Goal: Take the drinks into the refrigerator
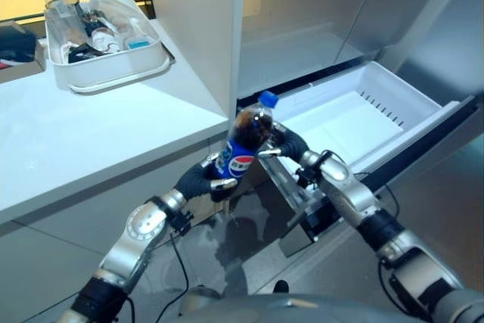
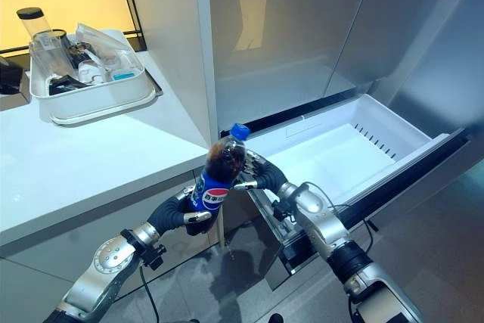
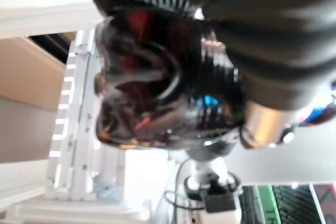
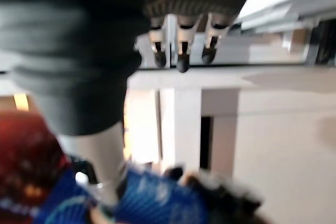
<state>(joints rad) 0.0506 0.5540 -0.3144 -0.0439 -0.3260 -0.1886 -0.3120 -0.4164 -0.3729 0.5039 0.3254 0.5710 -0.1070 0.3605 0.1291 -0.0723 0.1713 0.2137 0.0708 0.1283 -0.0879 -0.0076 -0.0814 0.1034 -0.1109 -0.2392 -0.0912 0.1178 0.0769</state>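
Item: clear plastic cola bottle with a blue cap and blue label (image 1: 246,141), dark drink up to the shoulder. Location: held in the air, tilted with its cap leaning toward the refrigerator, just in front of the pulled-out white freezer-style drawer (image 1: 355,122) at the base of the tall silver refrigerator (image 2: 302,28). Not yet inside.

Handling, as judged: full, so moderately heavy for its size. Walls give a little under squeeze; smooth plastic and glossy label likely slick. Not fragile. Best grasped around the labelled body, which is wider than the neck; the neck offers little purchase.

Left hand (image 1: 214,179): comes in low from the left, forearm raised, fingers curled round the lower body at the label, bearing the weight.

Right hand (image 2: 257,174): reaches across from the right, wrist bent inward. Its fingers are spread open beside the upper shoulder of the bottle, not yet holding it; in its own wrist view the fingertips (image 4: 181,62) look fairly straight, not wrapped.

Also present: white countertop (image 1: 91,134) to the left, carrying a white plastic tub of kitchen oddments (image 1: 106,58).
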